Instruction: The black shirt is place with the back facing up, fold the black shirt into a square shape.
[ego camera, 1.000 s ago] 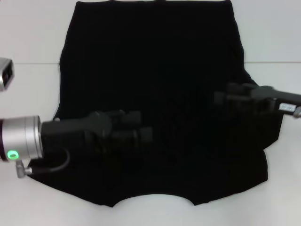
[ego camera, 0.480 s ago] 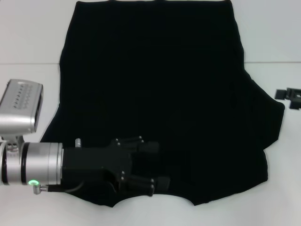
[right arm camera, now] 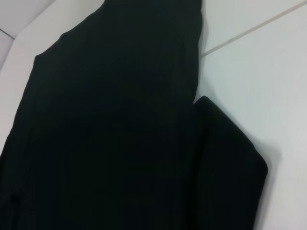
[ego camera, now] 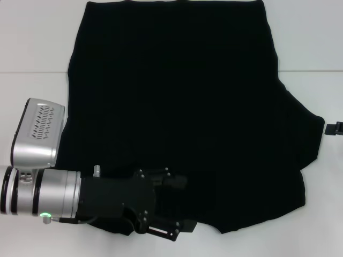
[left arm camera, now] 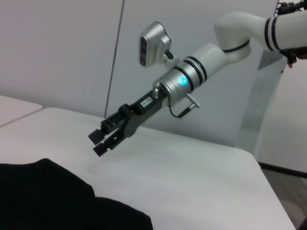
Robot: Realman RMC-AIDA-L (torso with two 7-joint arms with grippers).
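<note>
One black shirt point(ego camera: 177, 107) lies spread flat on the white counter point(ego camera: 32, 43), filling most of the head view. Its long axis runs from 12 o'clock to 6 o'clock: the straight hem sits at the 12 o'clock edge and the curved neckline notch at the 6 o'clock edge, nearest the robot. Both sleeves appear folded in over the body, with the right one making a blunt corner at about 3 o'clock. No lettering shows on the upper side.

At about 7 o'clock the left claw point(ego camera: 179, 206) hangs over the shirt's near edge, just beside the neckline, with its fingers point(ego camera: 182, 226) apart and nothing between them. Whether they touch the cloth cannot be told.

At 3 o'clock only the tip of the right claw point(ego camera: 335, 129) shows at the picture's edge, off the shirt; in the left wrist view it point(left arm camera: 104, 140) hangs above the bare counter with its fingers wide apart and empty.
</note>
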